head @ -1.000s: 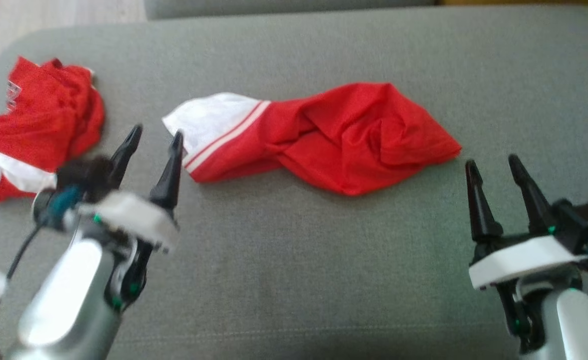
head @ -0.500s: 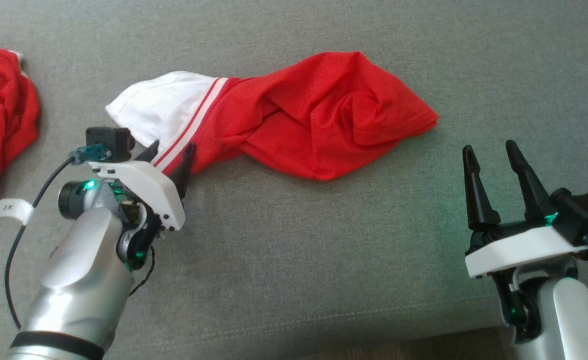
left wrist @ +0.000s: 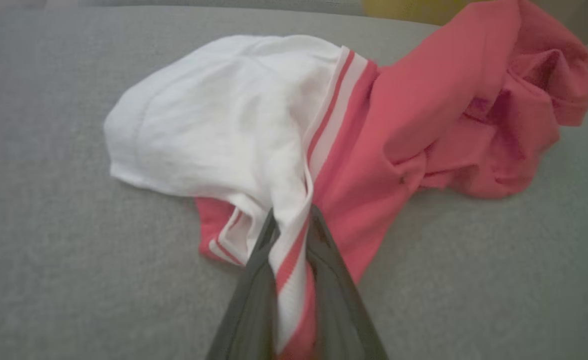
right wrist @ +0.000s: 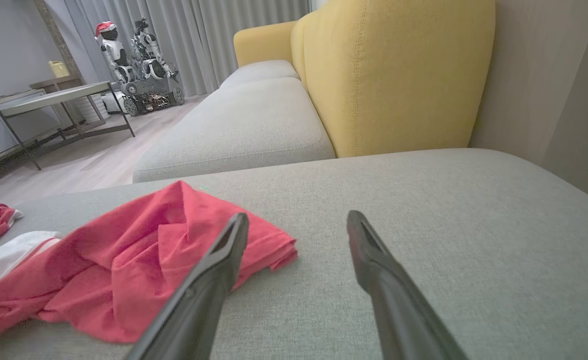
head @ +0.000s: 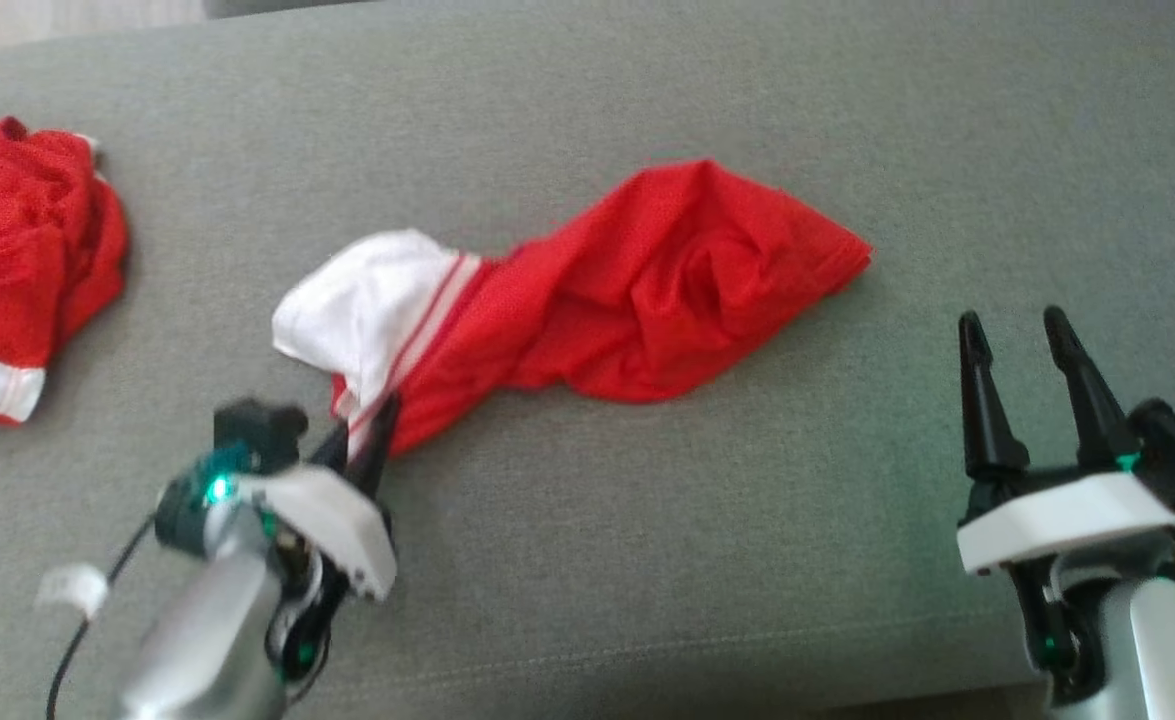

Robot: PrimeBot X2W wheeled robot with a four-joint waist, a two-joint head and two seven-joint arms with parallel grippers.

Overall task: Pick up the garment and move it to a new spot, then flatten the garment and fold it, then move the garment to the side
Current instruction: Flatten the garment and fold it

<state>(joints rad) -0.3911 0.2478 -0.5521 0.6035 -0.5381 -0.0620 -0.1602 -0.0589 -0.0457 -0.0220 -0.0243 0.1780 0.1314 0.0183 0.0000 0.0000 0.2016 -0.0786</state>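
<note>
Crumpled red-and-white jersey garment (head: pixel 637 300), on grey fabric sofa cushion (head: pixel 647 560): light, limp, likely to drape and bunch; best taken at striped hem (left wrist: pixel 289 265), where left gripper (head: pixel 365 432) is clamped; right gripper (head: pixel 1022 345) fingers apart, empty

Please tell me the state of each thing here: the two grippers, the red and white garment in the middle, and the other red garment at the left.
red and white garment: crumpled and twisted on the grey cushion, not flattened, not folded.
left gripper: shut on the garment's striped edge.
right gripper: open, holding nothing, apart from the garment.
other red garment: bunched up on the cushion, untouched.
</note>
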